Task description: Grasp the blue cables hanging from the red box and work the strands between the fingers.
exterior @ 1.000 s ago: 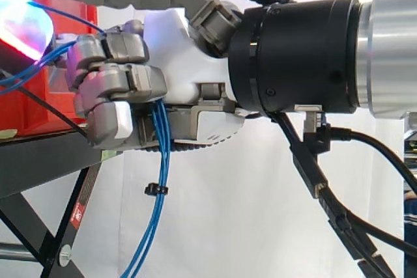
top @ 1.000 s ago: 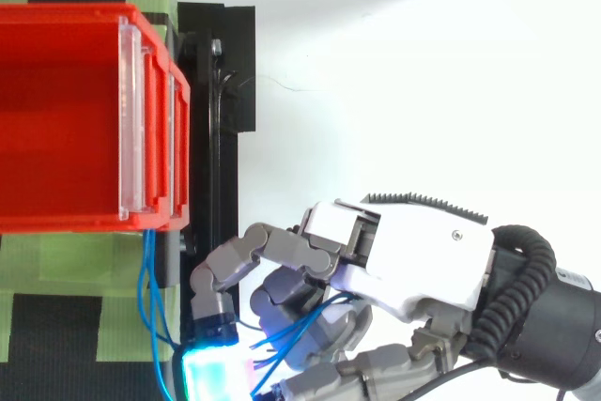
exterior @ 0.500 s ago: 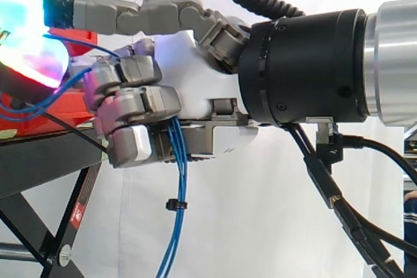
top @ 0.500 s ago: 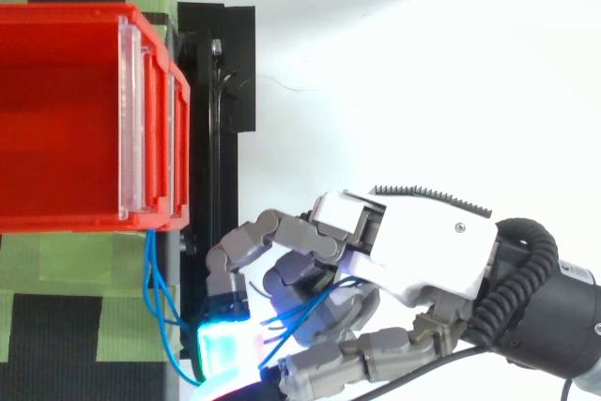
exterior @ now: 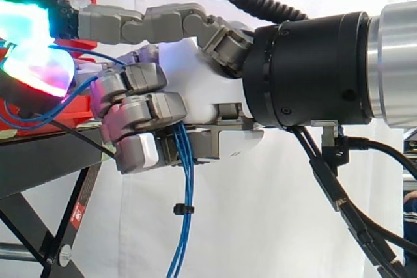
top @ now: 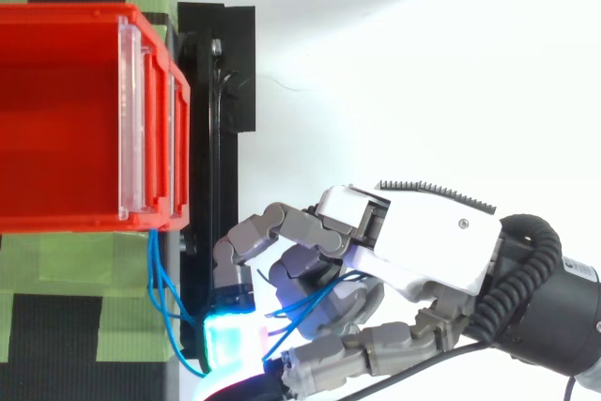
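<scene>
Now the hand (exterior: 192, 83), clutching blue cables (exterior: 189, 183), has drawn rightward.

Arm (exterior: 313, 63) level from the right, hand (exterior: 192, 73) with lower fingers (exterior: 140, 105) curled round blue cables (exterior: 188, 190), upper finger stretched forward, pads (exterior: 29, 27) glowing.

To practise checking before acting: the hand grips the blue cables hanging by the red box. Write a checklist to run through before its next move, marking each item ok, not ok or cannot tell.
1. Hand curled round the blue cables: ok, strands hang out below its curled fingers.
2. Cables run from the red box to the hand: ok, seen from above.
3. Slack between box and hand: ok, the strands curve in loops.
4. Strands spread between separate fingers: cannot tell, hidden inside the grip.
5. Hand clear of the black stand: cannot tell.
6. Black tie hanging free below the hand: ok.
</scene>
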